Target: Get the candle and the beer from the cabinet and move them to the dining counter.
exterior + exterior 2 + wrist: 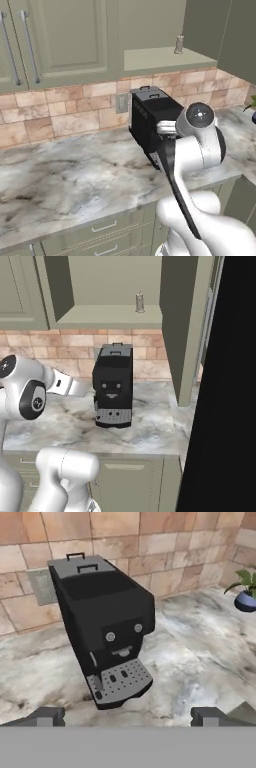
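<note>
Marbled worktop carries a black coffee machine by its back edge; gripper spread, empty, before it; candle on the open cabinet shelf's right end

Marbled worktop: black coffee machine, potted plant. Open cabinet shelf: candle.

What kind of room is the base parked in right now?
Most likely a home kitchen: a black coffee machine stands on a marbled worktop with a tan stone-tile backsplash, under sage-green wall cabinets.
</note>
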